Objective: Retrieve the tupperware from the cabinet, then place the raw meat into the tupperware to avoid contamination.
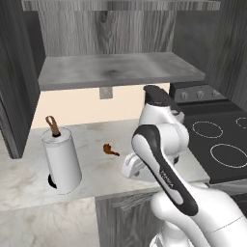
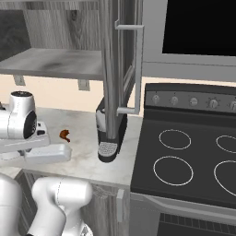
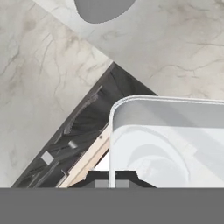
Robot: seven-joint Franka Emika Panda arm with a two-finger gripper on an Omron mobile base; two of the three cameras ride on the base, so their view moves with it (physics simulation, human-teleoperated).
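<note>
Over the counter edge [image 3: 131, 52], closed jaws pinch the tupperware [image 3: 166, 140] rim.

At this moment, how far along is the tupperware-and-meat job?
Done: the cabinet stands open with its shelf bare. In hand: the claw is shut on the rim of the tupperware, held over the counter edge. Left: set the container down and put the raw meat, lying on the counter, into it.
</note>
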